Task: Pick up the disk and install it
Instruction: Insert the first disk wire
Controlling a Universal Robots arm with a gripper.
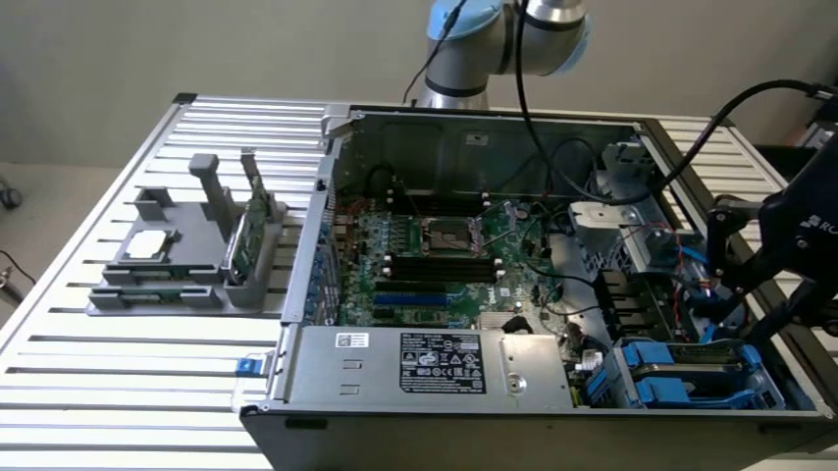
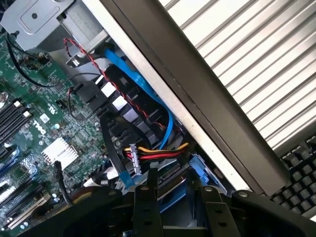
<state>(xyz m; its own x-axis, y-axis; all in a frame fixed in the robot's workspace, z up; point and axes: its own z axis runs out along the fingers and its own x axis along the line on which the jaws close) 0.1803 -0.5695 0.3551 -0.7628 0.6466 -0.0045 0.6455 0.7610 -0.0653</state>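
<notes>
The disk, grey metal edged by a blue carrier frame, sits low in the drive bay at the near corner of the open computer case, on the exterior view's right. My black gripper reaches down onto it from that side. In the wrist view the gripper has its two dark fingers on either side of the blue-edged disk, open. A power plug with red, yellow and black wires hangs just beyond the fingertips.
A blue data cable and a twisted red-black wire run along the case wall. The motherboard fills the case floor. A grey fixture with a small silver chip and a green card stands on the slatted table.
</notes>
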